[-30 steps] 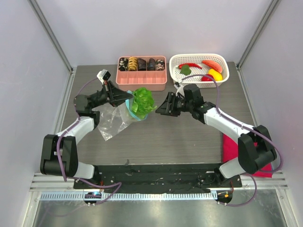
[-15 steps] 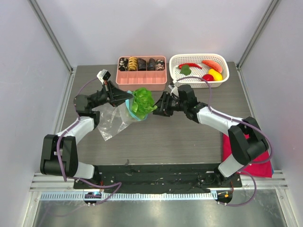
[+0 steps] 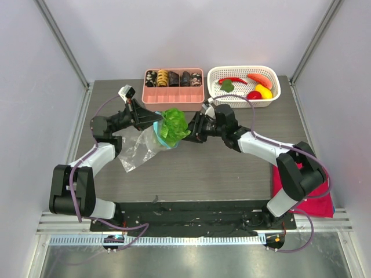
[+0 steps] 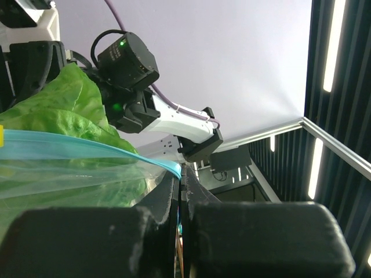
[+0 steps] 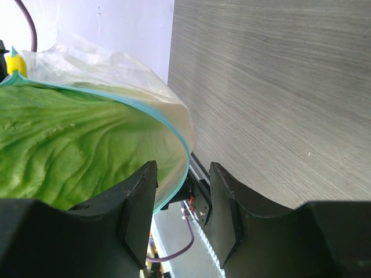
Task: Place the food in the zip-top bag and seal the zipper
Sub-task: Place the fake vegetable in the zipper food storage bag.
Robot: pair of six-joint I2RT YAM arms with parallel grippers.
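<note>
The clear zip-top bag (image 3: 138,148) hangs over the table's left middle with its mouth up. The green lettuce (image 3: 173,123) stands in the mouth, its top sticking out. The light-blue zipper (image 3: 162,142) rims the opening. My left gripper (image 3: 155,118) is shut on the zipper edge, which shows as a blue strip (image 4: 104,149) ending at its tips (image 4: 182,179). My right gripper (image 3: 193,130) is open, its jaws straddling the bag's blue rim (image 5: 184,152) beside the lettuce (image 5: 69,145). A red chili (image 3: 232,80), tomato (image 3: 254,95) and yellow and orange pieces lie in the white basket (image 3: 243,72).
A pink compartment tray (image 3: 173,99) with dark rolls stands just behind the bag. The white lattice basket stands at the back right. A red cloth (image 3: 282,180) lies by the right arm's base. Grey walls and metal posts close in the table.
My right gripper has moved left, from a gap away to right against the lettuce and bag rim. The lettuce has tilted slightly left. The left arm has stayed put.
</note>
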